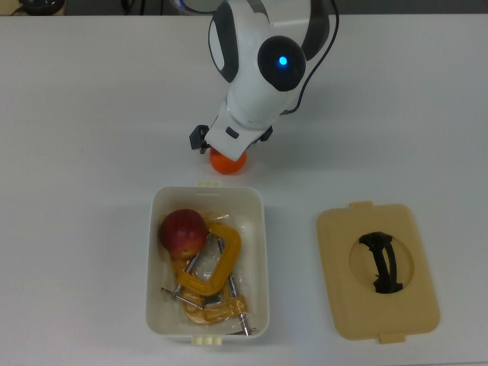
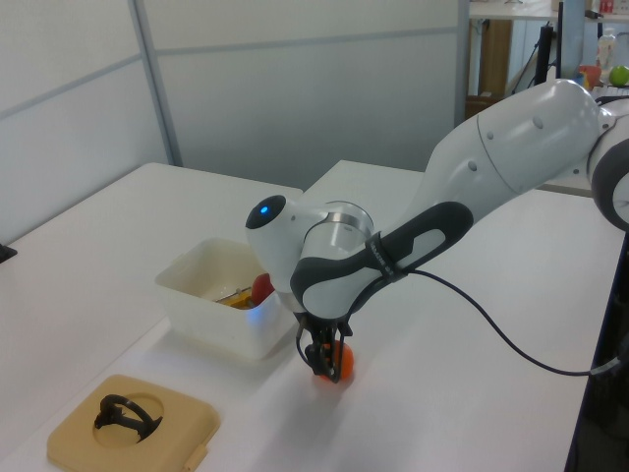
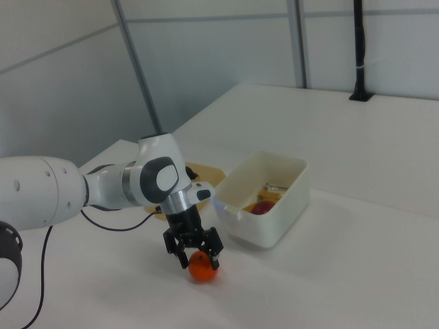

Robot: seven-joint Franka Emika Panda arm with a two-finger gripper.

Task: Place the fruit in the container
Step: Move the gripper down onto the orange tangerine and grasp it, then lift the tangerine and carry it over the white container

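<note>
A plain white counter carried everything. Directly on it sat the orange, just beyond one short end of the white rectangular container, which stood near the middle of the top view. The flat tan lid with its black handle lay apart from the container toward the top view's right, and a black cable trailed across the surface in the left view.
</note>
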